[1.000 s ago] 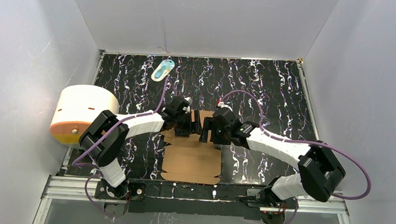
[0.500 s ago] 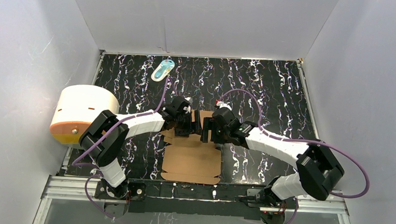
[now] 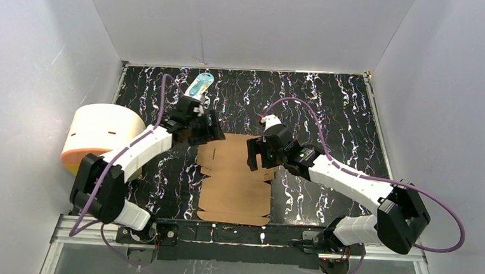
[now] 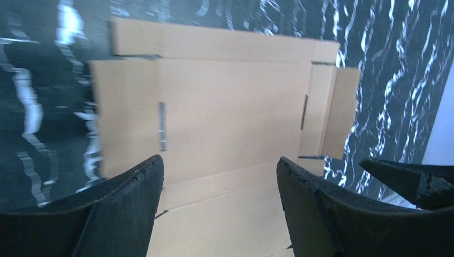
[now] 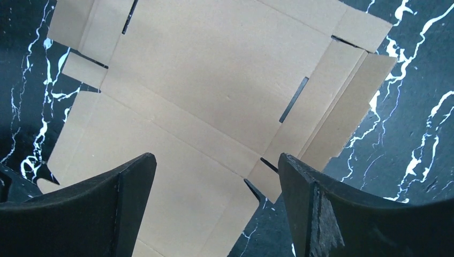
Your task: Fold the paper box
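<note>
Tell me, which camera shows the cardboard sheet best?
The top camera: the cardboard sheet lies flat, nearly its whole outline visible. Both wrist cameras show only part of it up close, with slots and side flaps.

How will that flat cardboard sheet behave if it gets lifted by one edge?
The paper box is a thin scored sheet, so it would probably sag and hinge at its creases. It looks light, so a push likely slides it over the table. Its side flap may flop loosely.
</note>
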`<state>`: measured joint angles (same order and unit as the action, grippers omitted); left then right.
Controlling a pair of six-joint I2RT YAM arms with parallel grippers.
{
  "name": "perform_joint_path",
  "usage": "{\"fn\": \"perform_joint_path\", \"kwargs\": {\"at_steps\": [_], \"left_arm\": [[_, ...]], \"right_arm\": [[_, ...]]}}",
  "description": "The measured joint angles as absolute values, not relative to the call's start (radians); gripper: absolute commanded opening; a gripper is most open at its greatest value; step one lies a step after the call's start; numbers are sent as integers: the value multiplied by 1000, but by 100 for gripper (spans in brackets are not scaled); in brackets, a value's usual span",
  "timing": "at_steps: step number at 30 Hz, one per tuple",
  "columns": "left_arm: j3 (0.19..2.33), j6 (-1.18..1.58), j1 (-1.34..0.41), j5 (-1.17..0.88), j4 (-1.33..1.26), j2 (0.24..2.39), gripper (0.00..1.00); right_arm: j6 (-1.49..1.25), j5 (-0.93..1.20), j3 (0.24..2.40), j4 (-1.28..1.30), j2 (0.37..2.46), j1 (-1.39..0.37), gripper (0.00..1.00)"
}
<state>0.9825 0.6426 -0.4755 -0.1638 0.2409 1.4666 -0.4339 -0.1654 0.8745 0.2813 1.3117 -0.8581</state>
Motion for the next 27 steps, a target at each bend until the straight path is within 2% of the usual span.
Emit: {"fn": "perform_joint_path", "kwargs": {"at_steps": [7,14,21,27], "left_arm": [[982,564,-270,-183,333,1411,74],[1014,508,-185,-266,368,1527,67],[1103,456,-182,-322,393,1697,48],[1150,425,-178,-364,399,1776,25]], "right_arm": [[-302,-130,897,279,1337,-849,95],[-215,-71,918,268,1381,-833,95],[-170,-27,926,258,1413,-824,95],[-143,10,928,247,1432,-808,95]]}}
